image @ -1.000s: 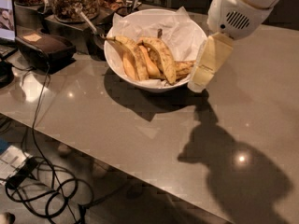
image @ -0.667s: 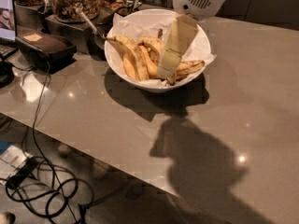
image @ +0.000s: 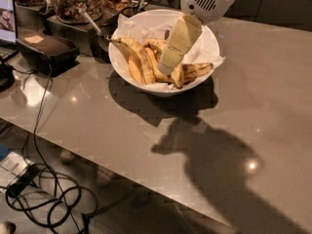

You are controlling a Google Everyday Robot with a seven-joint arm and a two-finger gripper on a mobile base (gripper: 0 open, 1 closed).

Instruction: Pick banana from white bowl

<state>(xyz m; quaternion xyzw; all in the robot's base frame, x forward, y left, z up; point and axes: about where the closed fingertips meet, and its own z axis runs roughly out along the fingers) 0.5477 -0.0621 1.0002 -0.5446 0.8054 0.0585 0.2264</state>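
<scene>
The white bowl stands on the grey table, lined with crinkled white paper, and holds several bananas. A long curved yellow banana with a thin dark stem tip lies along its left side. A banana with dark-brown patches lies at the right. My gripper, cream under a white wrist housing, hovers above the middle of the bowl. Its tip is above the bananas, just right of the yellow one. The bananas behind it are partly hidden.
Glass jars of nuts stand behind the bowl at the left, with a spoon handle leaning out. A black device and a screen sit at the far left. Cables lie on the floor below the table's front edge.
The gripper has moved left from the bowl's right rim to over its middle. The bananas have not visibly shifted.
</scene>
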